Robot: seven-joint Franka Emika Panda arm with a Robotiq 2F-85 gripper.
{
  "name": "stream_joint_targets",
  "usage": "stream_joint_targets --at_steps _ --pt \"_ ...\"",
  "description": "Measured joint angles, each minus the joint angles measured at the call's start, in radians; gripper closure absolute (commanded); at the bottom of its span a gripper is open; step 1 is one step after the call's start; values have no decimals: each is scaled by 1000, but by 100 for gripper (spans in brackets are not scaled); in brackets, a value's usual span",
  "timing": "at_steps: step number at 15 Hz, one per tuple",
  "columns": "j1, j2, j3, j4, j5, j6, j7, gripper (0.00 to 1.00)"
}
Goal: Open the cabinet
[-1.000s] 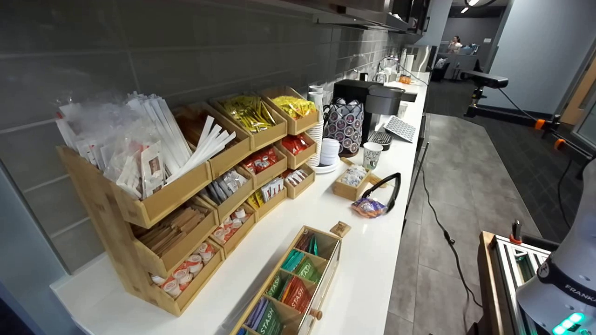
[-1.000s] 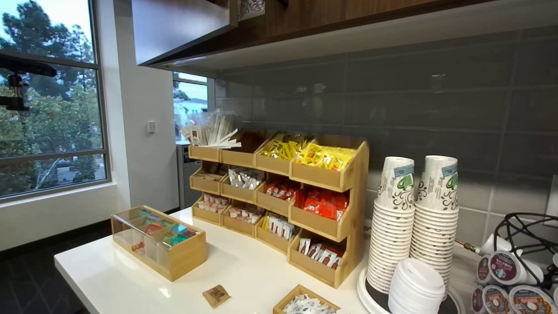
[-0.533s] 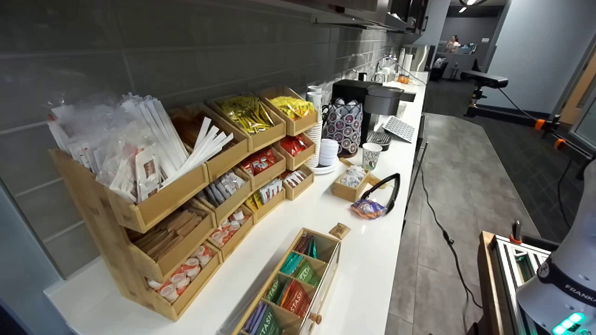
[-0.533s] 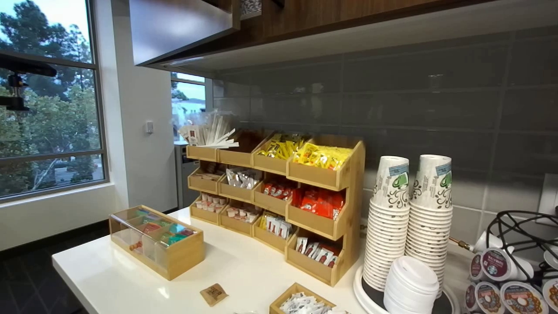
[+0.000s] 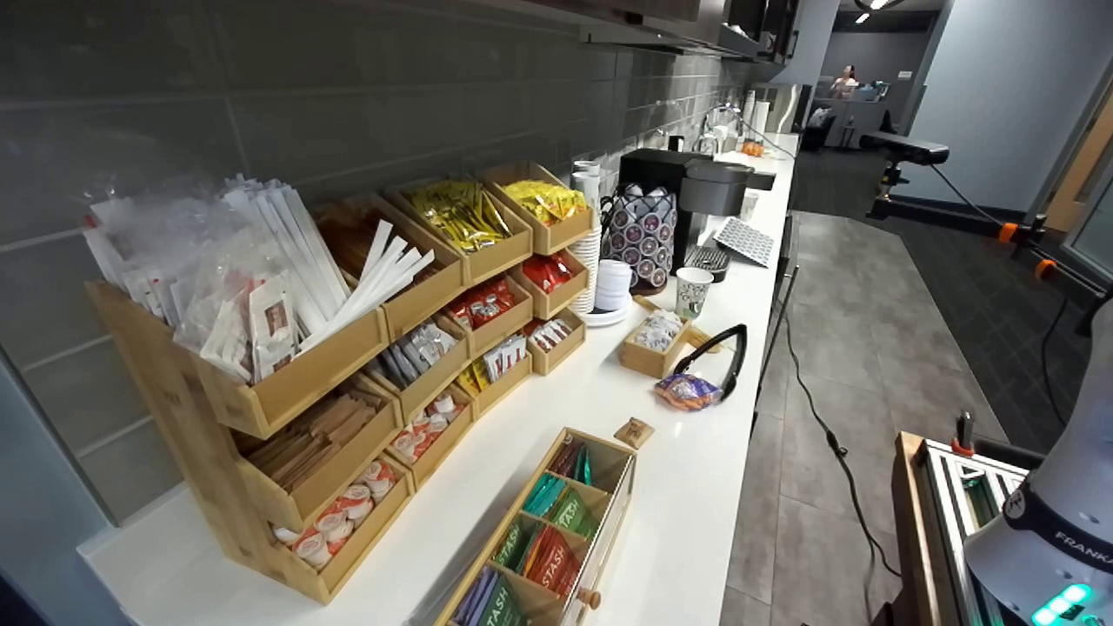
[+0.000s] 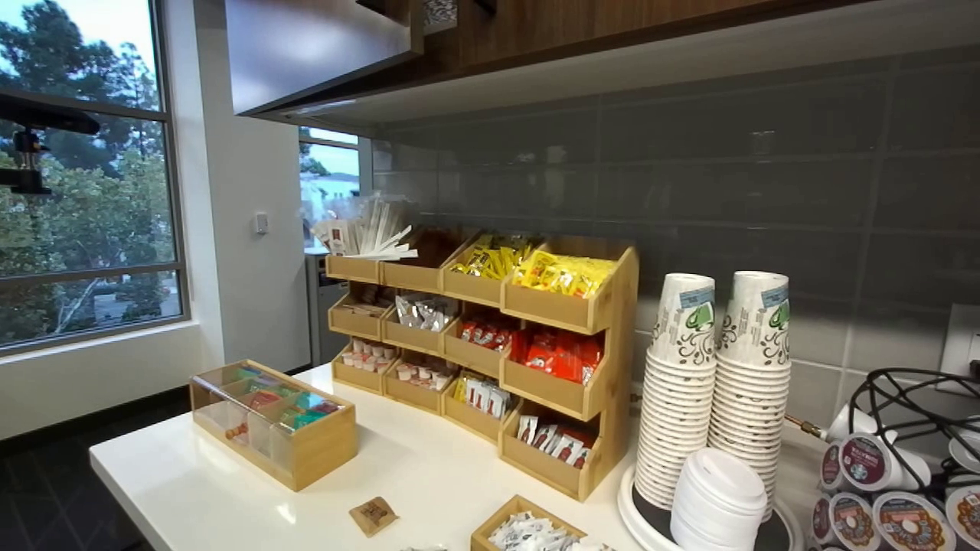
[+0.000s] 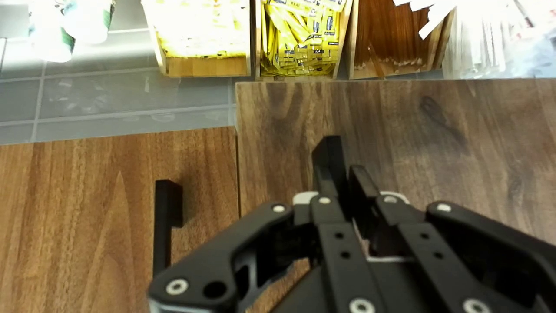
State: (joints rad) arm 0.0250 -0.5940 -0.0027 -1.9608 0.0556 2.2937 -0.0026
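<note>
The wooden cabinet door [image 7: 412,117] fills the right of the wrist view, and its lower edge reaches past the neighbouring door. In an exterior view the same upper cabinet door [image 6: 314,46] hangs ajar at the top left, with a gap at its free edge. My gripper [image 7: 341,174] has its fingers on either side of that door's black handle [image 7: 329,152] and is shut on it. The handle's tip shows beyond the fingers; the rest is hidden by the gripper. The gripper is out of view in both exterior views.
A neighbouring door [image 7: 100,195] with a black handle [image 7: 164,217] is beside the gripper. Below are the wooden condiment rack [image 6: 628,367], stacked cups [image 6: 681,428], tea box [image 6: 329,451] and coffee maker [image 5: 717,187]. The arm's base [image 5: 1035,539] stands beside the counter.
The counter, rack and cabinet have shifted slightly left in both exterior views, while the arm base stays in place in frame. The gap at the ajar door's edge looks slightly narrower.
</note>
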Motion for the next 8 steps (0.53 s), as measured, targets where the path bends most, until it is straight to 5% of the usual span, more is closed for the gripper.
stream_joint_targets --at_steps 8 --pt "4 -2 -4 -1 6 0 -4 96"
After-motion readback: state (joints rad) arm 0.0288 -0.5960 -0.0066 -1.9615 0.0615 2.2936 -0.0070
